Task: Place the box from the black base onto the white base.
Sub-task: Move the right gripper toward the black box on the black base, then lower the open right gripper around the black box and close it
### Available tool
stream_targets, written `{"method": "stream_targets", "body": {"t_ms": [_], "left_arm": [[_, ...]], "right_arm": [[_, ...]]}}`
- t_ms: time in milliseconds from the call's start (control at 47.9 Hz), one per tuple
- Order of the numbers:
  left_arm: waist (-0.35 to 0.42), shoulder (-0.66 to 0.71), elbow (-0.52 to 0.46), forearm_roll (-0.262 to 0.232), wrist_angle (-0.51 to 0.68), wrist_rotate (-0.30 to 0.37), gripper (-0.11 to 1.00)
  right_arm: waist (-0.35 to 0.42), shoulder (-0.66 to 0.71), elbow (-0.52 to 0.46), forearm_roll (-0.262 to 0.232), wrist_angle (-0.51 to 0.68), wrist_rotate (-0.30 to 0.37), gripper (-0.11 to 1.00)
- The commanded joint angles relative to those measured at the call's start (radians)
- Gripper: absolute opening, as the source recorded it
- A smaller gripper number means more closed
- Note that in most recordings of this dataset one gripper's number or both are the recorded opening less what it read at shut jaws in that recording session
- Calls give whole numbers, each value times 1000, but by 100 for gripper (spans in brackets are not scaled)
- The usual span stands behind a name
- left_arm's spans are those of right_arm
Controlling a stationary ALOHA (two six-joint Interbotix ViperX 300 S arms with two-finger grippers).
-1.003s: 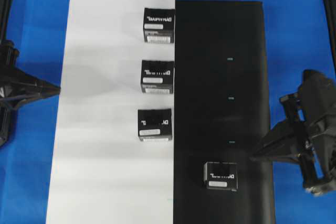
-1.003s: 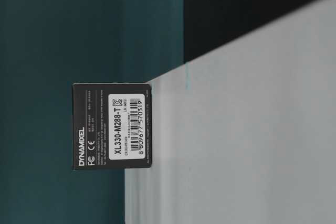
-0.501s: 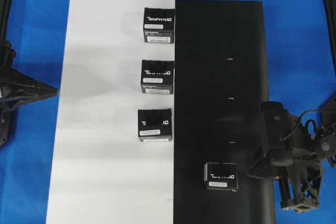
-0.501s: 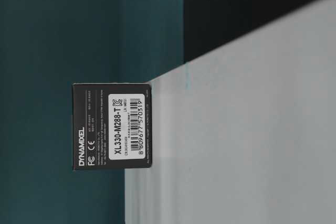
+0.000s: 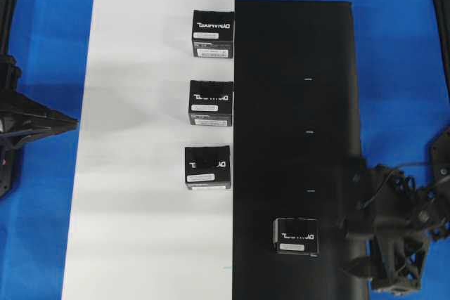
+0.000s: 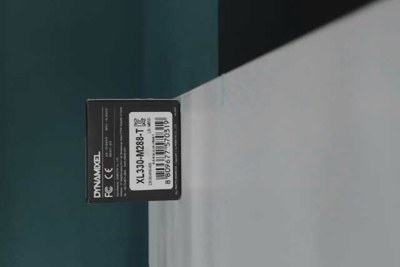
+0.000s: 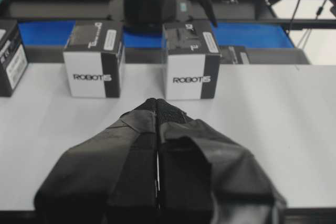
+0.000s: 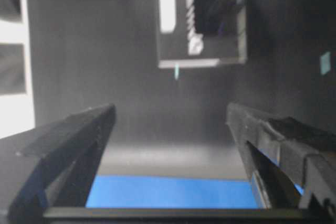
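On the black base (image 5: pixel 295 103), the box (image 5: pixel 296 236), left of open right hand (image 5: pixel 355 244), apart

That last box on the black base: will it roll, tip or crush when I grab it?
The box is a squat, flat-sided carton lying flat on the black base, so rolling or tipping looks unlikely. Being a carton, it may dent under a hard squeeze. It seems to fit between the open right gripper's fingers.

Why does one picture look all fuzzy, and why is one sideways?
The right wrist view is blurred: the small black carton on the matte black sheet looks smeared. The table-level view is turned sideways, yet the label of the black carton there reads sharply.
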Motion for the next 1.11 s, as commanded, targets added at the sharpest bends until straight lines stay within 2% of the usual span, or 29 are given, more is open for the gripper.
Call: {"method": "stream_targets", "body": {"t_ms": [0, 146, 272, 522, 648, 857, 1087], "left_arm": [[-2, 5, -28, 2, -3, -2, -6], [-2, 6, -26, 2, -2, -2, -6], [-2, 5, -28, 2, 2, -2, -6], [-2, 3, -28, 2, 12, -28, -6], [-2, -2, -29, 2, 17, -34, -6], [-2, -6, -29, 2, 31, -34, -6], [-2, -8, -31, 2, 31, -35, -6]], "right_arm": [[5, 40, 3, -9, -14, 3, 99], [3, 67, 18, -55, -32, 23, 99], [3, 75, 34, -109, -46, 84, 99], [25, 84, 34, -310, -61, 247, 99], [60, 87, 34, -374, -60, 331, 99], [89, 106, 35, -416, -63, 399, 99], [91, 143, 26, -446, -67, 407, 99]]}}
